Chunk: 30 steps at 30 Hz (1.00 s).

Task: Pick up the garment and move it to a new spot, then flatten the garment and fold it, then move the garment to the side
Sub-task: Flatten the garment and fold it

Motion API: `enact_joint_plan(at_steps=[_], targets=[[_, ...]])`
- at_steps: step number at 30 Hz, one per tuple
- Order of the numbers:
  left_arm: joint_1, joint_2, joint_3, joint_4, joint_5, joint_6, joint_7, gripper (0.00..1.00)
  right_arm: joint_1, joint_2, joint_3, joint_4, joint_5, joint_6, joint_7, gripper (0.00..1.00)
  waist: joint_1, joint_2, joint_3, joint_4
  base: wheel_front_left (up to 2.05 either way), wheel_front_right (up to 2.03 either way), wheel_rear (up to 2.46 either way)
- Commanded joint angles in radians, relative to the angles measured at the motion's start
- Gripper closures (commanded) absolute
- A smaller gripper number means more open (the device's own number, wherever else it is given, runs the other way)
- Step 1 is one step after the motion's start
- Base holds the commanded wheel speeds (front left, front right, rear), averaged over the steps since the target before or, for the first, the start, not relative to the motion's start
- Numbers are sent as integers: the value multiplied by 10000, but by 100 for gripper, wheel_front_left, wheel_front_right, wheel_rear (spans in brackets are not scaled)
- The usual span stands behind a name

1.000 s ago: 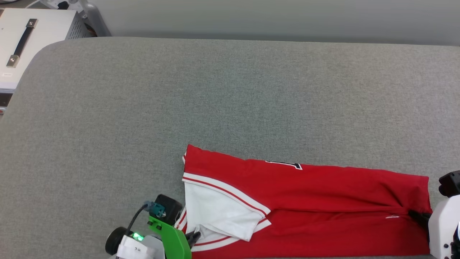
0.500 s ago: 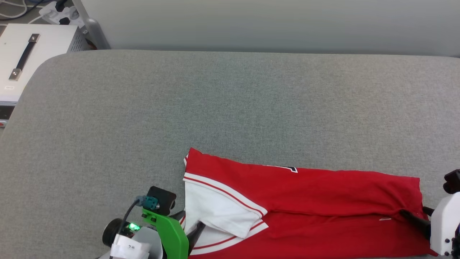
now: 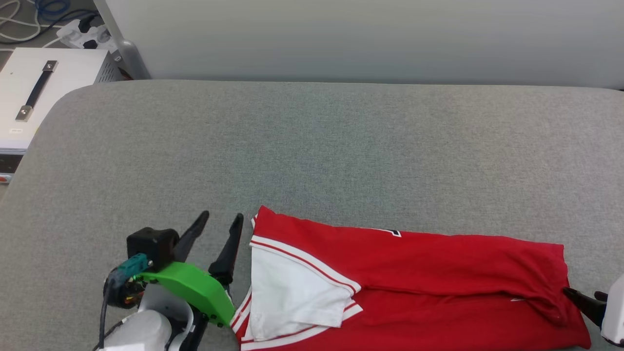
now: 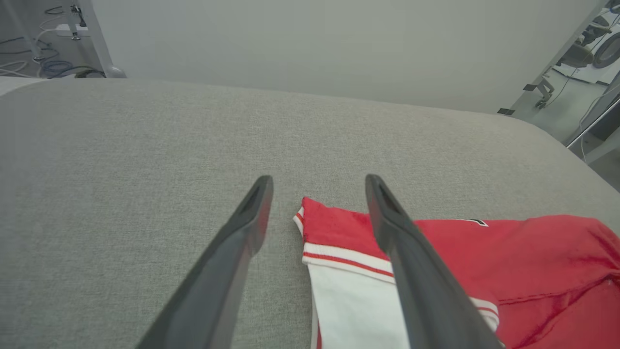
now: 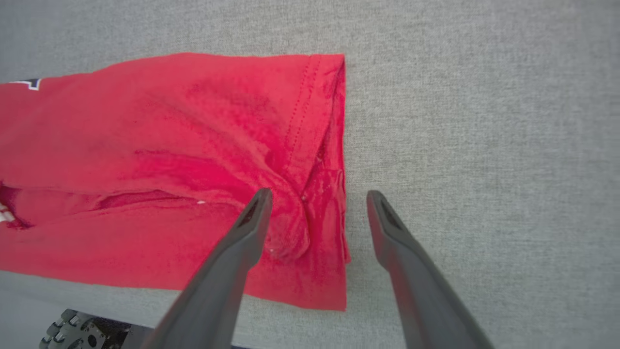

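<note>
Left gripper (image 3: 222, 215) open, empty, just left of garment (image 3: 414, 273), folded into a long strip on near right of grey cushion (image 3: 312, 146). Right gripper (image 5: 318, 193) open over its right hem. Neither pinches it now, unlike a second ago.

Wide open grey counter (image 3: 312, 146) ahead of both arms, bare fabric running to the wall (image 3: 341, 39) along the far edge. The garment (image 3: 438, 273) lies flat and low by the near edge. The left pincer (image 3: 222, 215) sits just beside its sleeve end with jaws spread, and the right pincer (image 5: 318, 194) hangs spread across the hem. A white case (image 3: 44, 92) stands off the far left corner.
</note>
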State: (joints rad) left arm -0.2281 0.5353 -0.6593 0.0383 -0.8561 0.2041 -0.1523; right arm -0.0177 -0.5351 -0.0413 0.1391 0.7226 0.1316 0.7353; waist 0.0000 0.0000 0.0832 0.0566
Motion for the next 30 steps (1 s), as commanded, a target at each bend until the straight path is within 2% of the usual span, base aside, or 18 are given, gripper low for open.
enact_joint_plan(at_steps=[1,5,8,11,15,20,26,30], targets=[[107,-22,141,52,258,27,-447,0,104,232,-297,-49,-302,-9,143,0,0,0,35,38,0,0,0],[122,-221,896,71,1048,-1,-1059,0,30,1021,-1149,-99,-835,-9,437,0,0,0,145,106,0,0,0],[322,-704,2012,-322,2191,-12,-1087,0,-52,1524,-1583,-109,-1027,-9,660,0,0,0,247,167,0,0,0],[758,-1236,2892,-723,3307,-261,-1090,0,-118,1771,-1835,-51,-1321,-9,701,0,0,0,330,201,0,0,0],[1316,-1967,4058,-1050,4546,-798,-1092,0,-212,1932,-2025,171,-1709,-9,612,0,0,0,428,199,0,0,0],[1722,-2882,5394,-1441,5772,-1675,-1093,0,-362,1975,-2031,487,-1876,-9,325,0,0,0,669,204,0,0,0],[1932,-3730,6423,-1278,6503,-2647,-1093,0,-572,2003,-1837,887,-1570,-9,38,0,0,0,903,199,0,0,0],[1870,-4090,6846,-1187,6781,-3011,-1093,0,-604,2110,-1550,1062,-1205,-9,109,0,0,0,1004,210,0,0,0]])
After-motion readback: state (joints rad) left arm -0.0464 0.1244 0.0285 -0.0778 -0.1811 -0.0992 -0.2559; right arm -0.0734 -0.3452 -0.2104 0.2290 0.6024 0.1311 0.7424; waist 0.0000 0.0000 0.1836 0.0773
